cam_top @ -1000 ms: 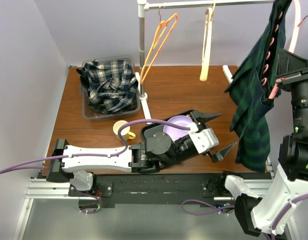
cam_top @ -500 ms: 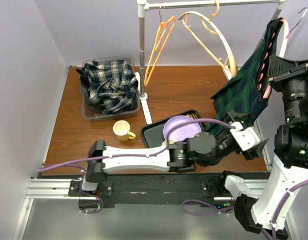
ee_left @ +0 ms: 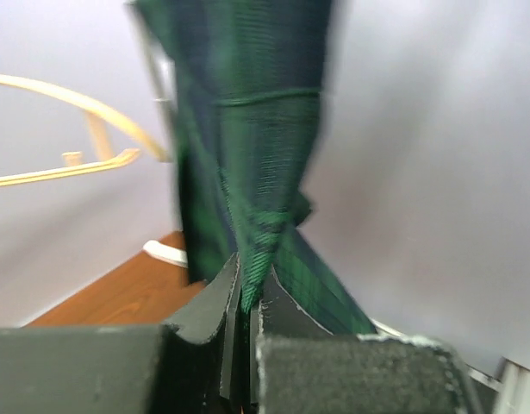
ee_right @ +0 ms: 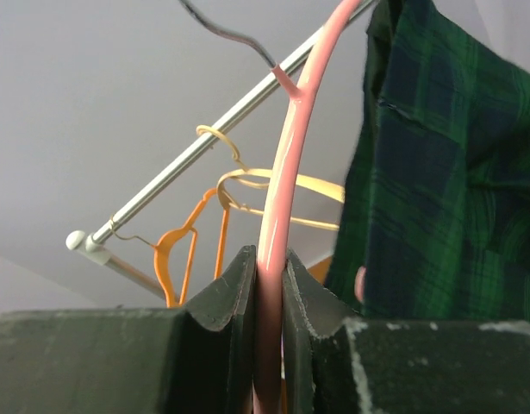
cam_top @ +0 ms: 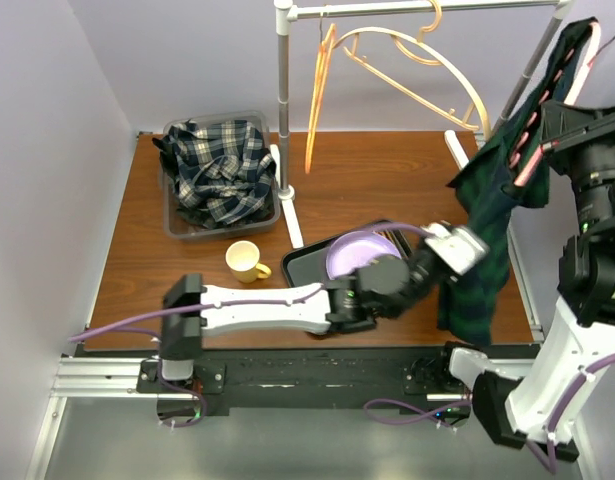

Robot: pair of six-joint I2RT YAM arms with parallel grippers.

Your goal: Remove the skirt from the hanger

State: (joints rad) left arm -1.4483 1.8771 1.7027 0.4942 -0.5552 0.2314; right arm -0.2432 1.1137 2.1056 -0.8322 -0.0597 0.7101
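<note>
Skirt (cam_top: 479, 285) hangs over the desk's (cam_top: 367, 180) right edge, its top along the pink hanger (ee_right: 286, 155); how it is fastened there I cannot tell. The left claw (ee_left: 246, 293) is pressed together on a thin fold of the lower cloth. The right claw (ee_right: 269, 267) pinches the hanger's rod.

That fold is a slim hold, so a pull off the hanger's line may slip it free. A hard tug may twist the rod in the right claw. The cream hanger (cam_top: 427, 70) on the rail (cam_top: 417, 8) is near and could snag, and the hem could sweep the tray (cam_top: 299, 268) beside it.

The desk is brown wood and carries a bin (cam_top: 173, 220) of plaid cloth and a cup (cam_top: 245, 262). Pale lilac walls stand close around.
</note>
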